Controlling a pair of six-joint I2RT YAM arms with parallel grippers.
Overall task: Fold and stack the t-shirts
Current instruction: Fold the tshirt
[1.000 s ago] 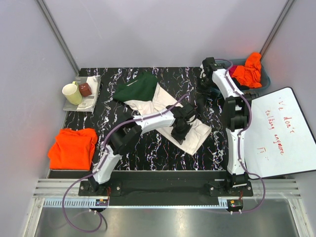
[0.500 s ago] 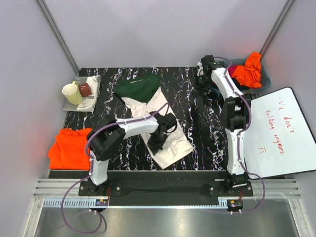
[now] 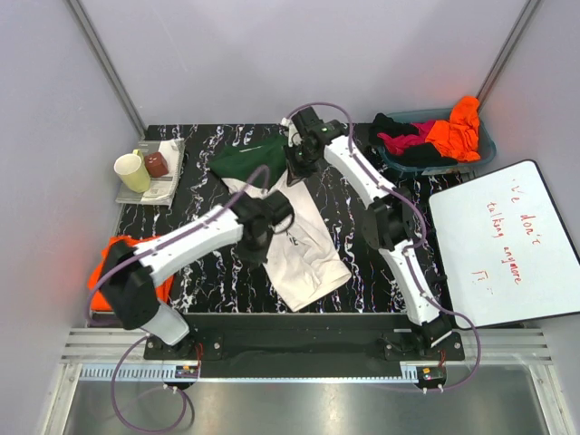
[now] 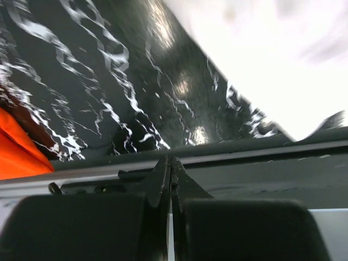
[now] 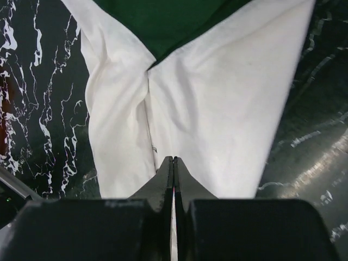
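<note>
The cream shirt (image 3: 308, 258) lies rumpled in the middle of the table (image 3: 217, 283); the left gripper (image 4: 170, 160) and right gripper (image 5: 173, 159) are both clenched on nothing; each should probably open, pinch opposite edges, and draw the cloth flat before folding.

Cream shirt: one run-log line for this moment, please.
cream shirt loose on table | left gripper shut, empty | right gripper shut, above shirt

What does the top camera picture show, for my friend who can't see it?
A cream t-shirt with a green garment at its top end lies rumpled on a black marbled table, the left gripper and right gripper shut above it. An orange t-shirt sits at the left, a bin of shirts far right.
</note>
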